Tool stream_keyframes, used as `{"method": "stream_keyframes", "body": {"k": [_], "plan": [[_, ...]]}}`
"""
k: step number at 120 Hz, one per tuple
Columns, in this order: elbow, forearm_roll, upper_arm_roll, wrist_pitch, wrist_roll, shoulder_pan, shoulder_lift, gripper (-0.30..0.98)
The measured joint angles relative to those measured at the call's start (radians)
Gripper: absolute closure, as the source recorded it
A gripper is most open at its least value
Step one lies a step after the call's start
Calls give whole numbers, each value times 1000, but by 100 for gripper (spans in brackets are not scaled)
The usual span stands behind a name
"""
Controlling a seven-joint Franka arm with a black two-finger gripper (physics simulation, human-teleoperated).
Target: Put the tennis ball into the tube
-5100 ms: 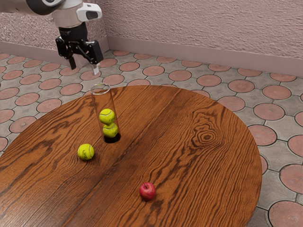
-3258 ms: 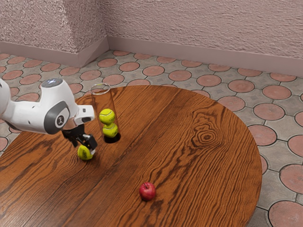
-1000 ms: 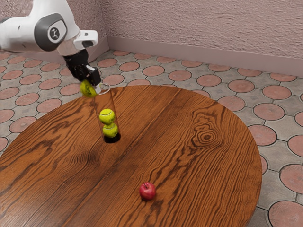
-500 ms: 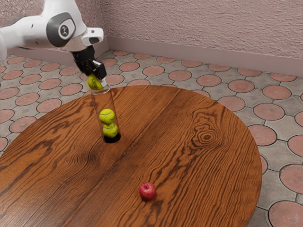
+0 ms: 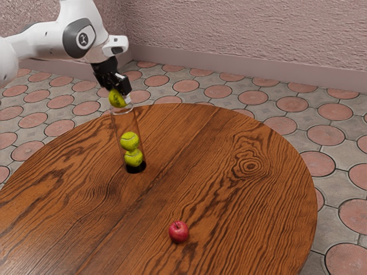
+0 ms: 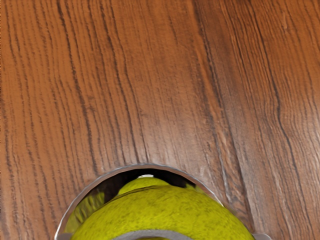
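Toward the exterior view's upper left, the gripper [image 5: 118, 97] grasps the tennis ball [image 5: 117, 99] at the mouth of the upright tube [image 5: 127, 122], probably so that release drops it straight inside; the two balls [image 5: 129, 141] stacked low down seem to leave room above them

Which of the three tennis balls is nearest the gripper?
The top ball, held in the gripper at the mouth of the tube. The middle ball and bottom ball sit stacked low inside it.
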Motion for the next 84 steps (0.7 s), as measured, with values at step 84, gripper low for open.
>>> {"method": "stream_keyframes", "body": {"k": [84], "plan": [[-219, -12, -7, -140, -35, 38, -403, 1]]}}
